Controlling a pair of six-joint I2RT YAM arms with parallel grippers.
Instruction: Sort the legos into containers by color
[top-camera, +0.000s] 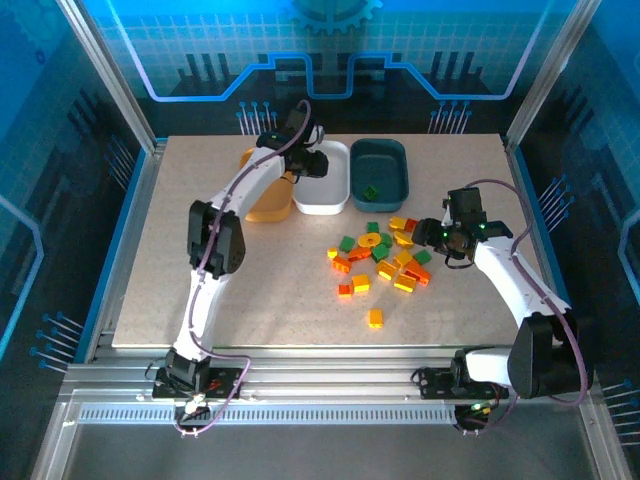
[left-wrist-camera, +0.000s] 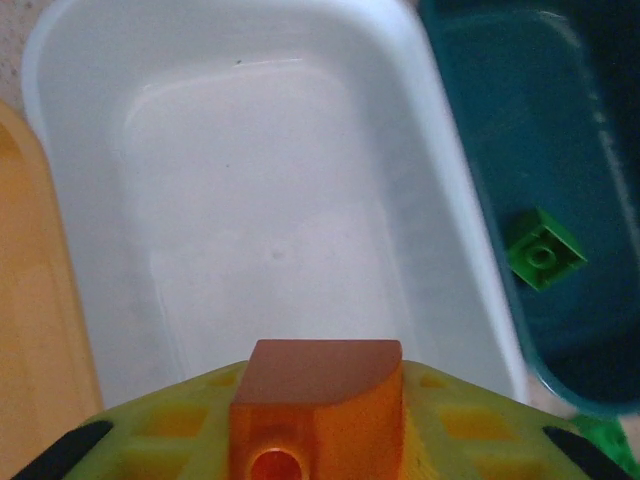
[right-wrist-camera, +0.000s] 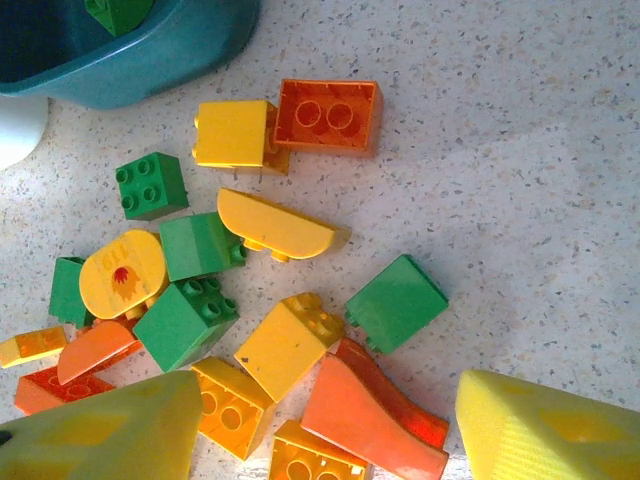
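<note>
Left end effector (left-wrist-camera: 318, 452) is clamped on an orange brick (left-wrist-camera: 318, 395), right over the white tray (left-wrist-camera: 250, 200) at the far side. My right end effector (right-wrist-camera: 320, 440) hangs jaws apart above the loose brick pile (top-camera: 385, 258) on the worktop (top-camera: 250, 290). One green brick (left-wrist-camera: 545, 250) sits in the teal tray (left-wrist-camera: 520, 110).

Beneath me lies a pale beige tabletop (top-camera: 250, 290), finely speckled up close (right-wrist-camera: 520, 180), with soft shadows on it. Its near edge meets silver aluminium rails (top-camera: 330, 375) and a slotted strip (top-camera: 300, 412). Behind the table stands a back wall (top-camera: 330, 50) glowing bright blue, covered in a fine grid, with dark circuit-like lines and a gear motif (top-camera: 337, 12) at its top. Slanting metal posts (top-camera: 105, 70) frame the corners. The side panels (top-camera: 50, 200) are darker blue, gridded too, and dim.
</note>
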